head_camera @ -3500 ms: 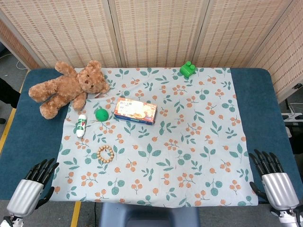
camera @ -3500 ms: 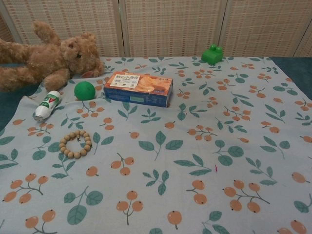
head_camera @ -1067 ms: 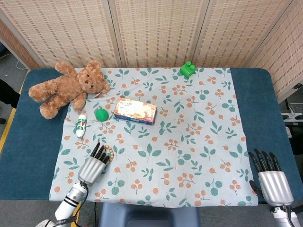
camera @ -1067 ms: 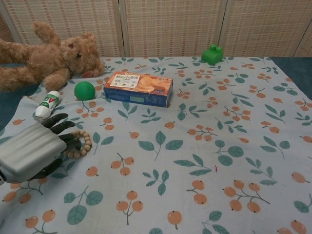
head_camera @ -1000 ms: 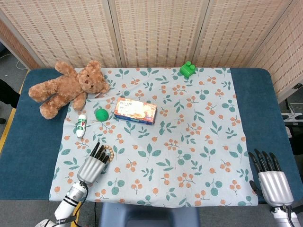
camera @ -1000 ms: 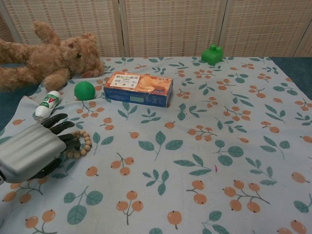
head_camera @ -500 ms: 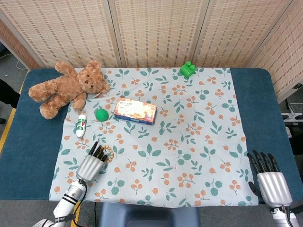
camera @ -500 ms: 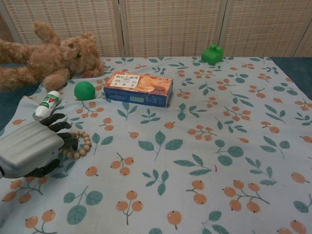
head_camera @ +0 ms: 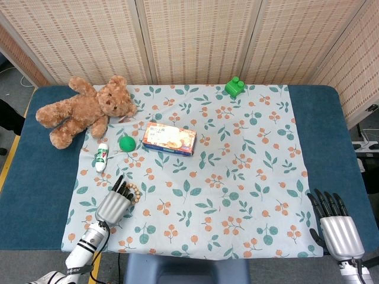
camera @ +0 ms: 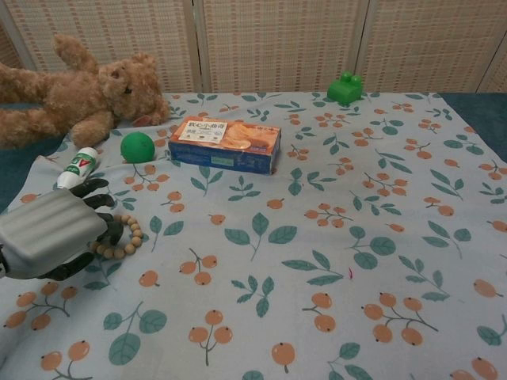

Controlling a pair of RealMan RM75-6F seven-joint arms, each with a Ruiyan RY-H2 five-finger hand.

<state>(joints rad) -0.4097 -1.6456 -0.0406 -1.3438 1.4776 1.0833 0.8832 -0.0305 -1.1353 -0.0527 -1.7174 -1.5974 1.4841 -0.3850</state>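
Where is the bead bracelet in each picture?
Head view: the bead bracelet lies low on the left of the flowered cloth, at the left hand's fingertips.
Chest view: the bracelet is at middle left, partly behind the left hand.
Shared landmark: the small white bottle lies just beyond it in both.

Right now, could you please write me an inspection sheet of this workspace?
Surface: floral tablecloth over a blue table.
Job's things: wooden bead bracelet, lying flat under the left hand's fingertips.
Clutter: brown teddy bear, small white bottle, green ball, orange biscuit box, green toy block.
Hands: left hand touches the bracelet; right hand open, at the table's near right corner.
Cables: some seen off the table, at left and right.
Surroundings: woven screen panels.
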